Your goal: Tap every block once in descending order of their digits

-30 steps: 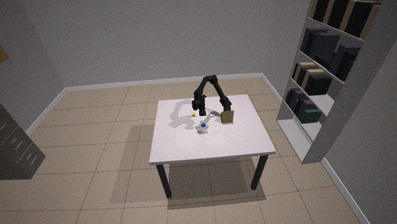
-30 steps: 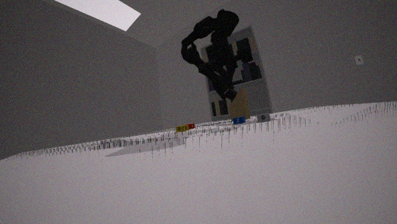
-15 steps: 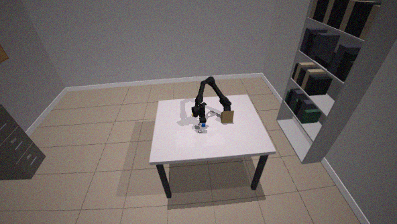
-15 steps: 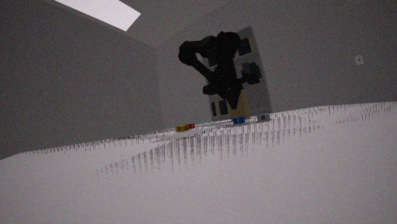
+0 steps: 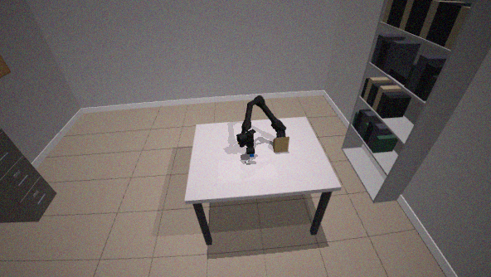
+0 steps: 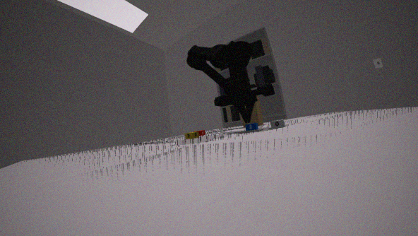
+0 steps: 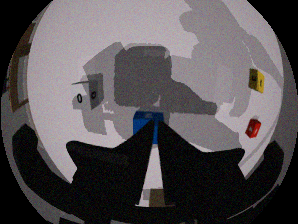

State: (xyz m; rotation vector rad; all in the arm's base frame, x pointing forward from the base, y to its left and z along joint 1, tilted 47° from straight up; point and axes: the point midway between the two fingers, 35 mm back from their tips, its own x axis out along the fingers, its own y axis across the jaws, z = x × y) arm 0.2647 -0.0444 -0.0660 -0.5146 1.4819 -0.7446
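The gripper [image 5: 250,153] [image 6: 248,122] [image 7: 156,124] is clenched with nothing in it; the blue block [image 5: 251,156] [image 6: 251,126] [image 7: 142,121] is right under its tips; the white block [image 6: 277,124] [image 7: 95,92] is near one side of it; the yellow block [image 6: 191,135] [image 7: 256,81] and red block [image 6: 201,133] [image 7: 253,128] are farther off, on the other side.

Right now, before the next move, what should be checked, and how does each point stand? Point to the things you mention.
1. Tool [image 6: 248,121] [image 7: 156,124] shut, nothing held: ok.
2. Tool tips at the blue block [image 5: 251,156] [image 6: 251,126] [image 7: 141,121]: ok; actual contact: cannot tell.
3. Tool lifted clear of the blue block: not ok.
4. White block [image 6: 277,124] [image 7: 95,93] apart from the tool: ok.
5. Yellow block [image 6: 191,135] [image 7: 256,80] and red block [image 6: 201,133] [image 7: 253,128] apart from the tool: ok.
6. Blue block's digit readable, to confirm order: cannot tell.
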